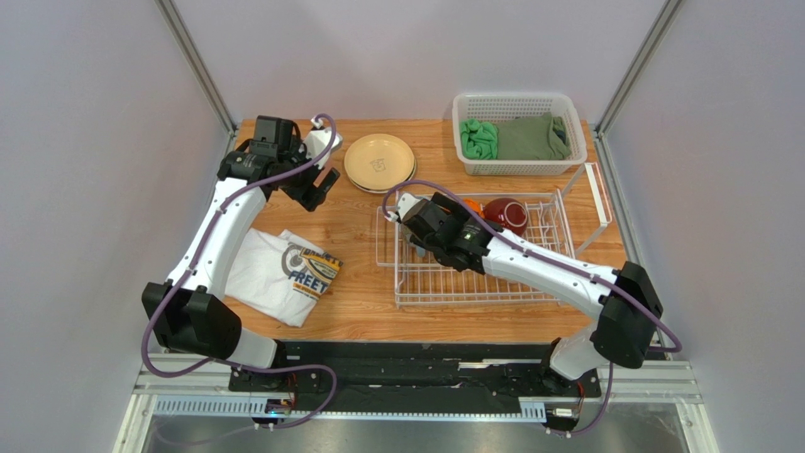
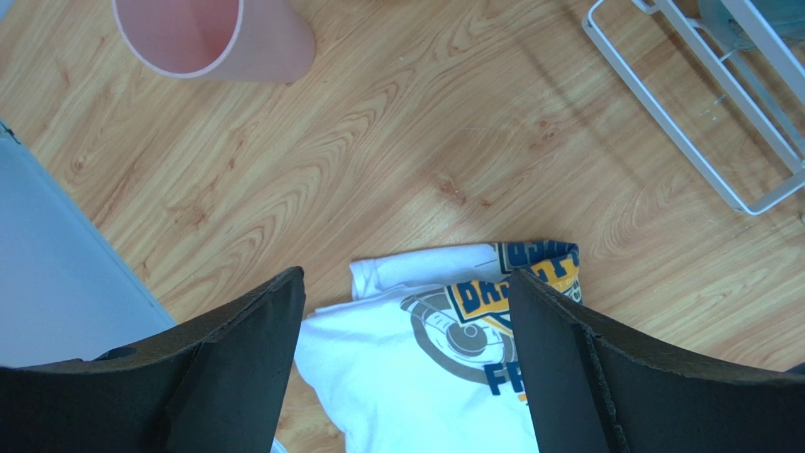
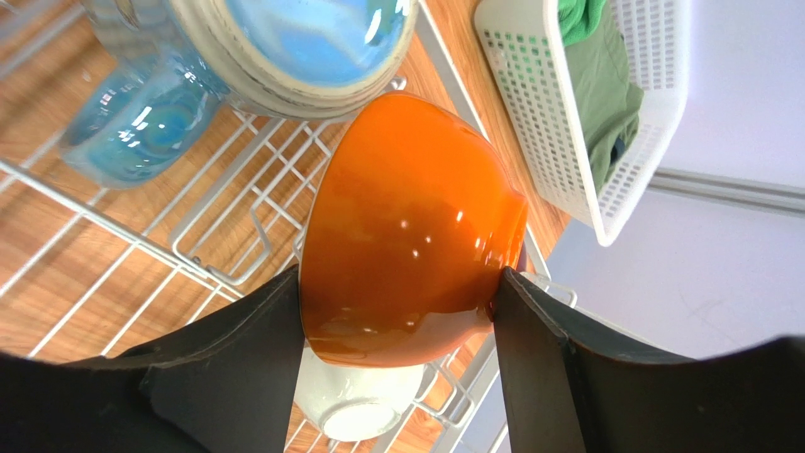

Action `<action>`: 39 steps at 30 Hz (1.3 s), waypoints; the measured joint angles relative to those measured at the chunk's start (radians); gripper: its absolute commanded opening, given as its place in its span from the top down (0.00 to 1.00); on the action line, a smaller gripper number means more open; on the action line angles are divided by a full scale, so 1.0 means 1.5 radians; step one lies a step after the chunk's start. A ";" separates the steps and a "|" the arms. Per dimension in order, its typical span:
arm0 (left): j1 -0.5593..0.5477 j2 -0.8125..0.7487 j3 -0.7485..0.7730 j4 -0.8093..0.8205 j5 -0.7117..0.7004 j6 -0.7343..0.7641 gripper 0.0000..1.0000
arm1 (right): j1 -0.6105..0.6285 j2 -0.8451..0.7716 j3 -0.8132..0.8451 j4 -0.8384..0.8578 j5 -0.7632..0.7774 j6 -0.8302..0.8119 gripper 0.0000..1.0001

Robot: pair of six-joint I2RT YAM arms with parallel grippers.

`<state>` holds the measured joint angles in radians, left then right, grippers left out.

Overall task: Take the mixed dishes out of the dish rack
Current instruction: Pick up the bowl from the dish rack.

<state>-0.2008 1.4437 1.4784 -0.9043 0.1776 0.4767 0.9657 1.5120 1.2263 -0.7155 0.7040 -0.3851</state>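
Note:
The white wire dish rack (image 1: 453, 278) stands right of centre. My right gripper (image 1: 460, 219) reaches into its far end, and its jaws press both sides of the tilted orange bowl (image 3: 406, 226). A small white bowl (image 3: 354, 401) lies under it. A beige-rimmed mug with a blue inside (image 3: 293, 47) and a light-blue handle sits beside it in the rack. The dark red bowl (image 1: 506, 215) is in the rack's far right. Tan plates (image 1: 379, 161) are stacked on the table. My left gripper (image 1: 321, 189) is open and empty above the table near the pink cup (image 2: 213, 38).
A printed white T-shirt (image 1: 283, 272) lies on the table at the front left, under the left gripper (image 2: 406, 276). A white perforated basket (image 1: 519, 135) with green cloths stands at the back right. The rack's near corner shows in the left wrist view (image 2: 699, 142).

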 measured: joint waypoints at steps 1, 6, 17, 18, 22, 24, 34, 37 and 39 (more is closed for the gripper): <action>0.000 -0.002 0.000 0.001 0.004 0.000 0.12 | 0.000 -0.010 0.008 -0.006 -0.010 0.003 0.64; 0.000 -0.021 0.001 0.014 0.049 -0.003 0.12 | -0.006 -0.063 0.046 -0.032 -0.070 0.018 0.64; -0.001 -0.094 0.001 0.099 0.216 -0.050 0.14 | -0.069 -0.143 0.115 -0.074 -0.192 0.037 0.65; 0.000 -0.102 -0.002 0.117 0.238 -0.061 0.14 | -0.082 -0.150 0.125 -0.078 -0.216 0.041 0.65; -0.002 -0.134 -0.027 0.199 0.316 -0.108 0.15 | -0.119 -0.180 0.160 -0.083 -0.306 0.057 0.65; -0.006 -0.150 -0.045 0.244 0.350 -0.131 0.16 | -0.130 -0.194 0.174 -0.084 -0.353 0.067 0.65; -0.132 -0.176 -0.122 0.397 0.406 -0.172 0.16 | -0.141 -0.205 0.200 -0.098 -0.585 0.100 0.66; -0.168 -0.182 -0.142 0.430 0.406 -0.173 0.16 | -0.141 -0.196 0.200 -0.102 -0.638 0.104 0.66; -0.192 -0.190 -0.155 0.441 0.399 -0.168 0.16 | -0.141 -0.190 0.201 -0.107 -0.664 0.107 0.66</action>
<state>-0.4885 1.1591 1.2461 -0.2420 0.7757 0.2249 0.7536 1.2274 1.5272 -0.8757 -0.2924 -0.2253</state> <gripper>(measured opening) 0.843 0.683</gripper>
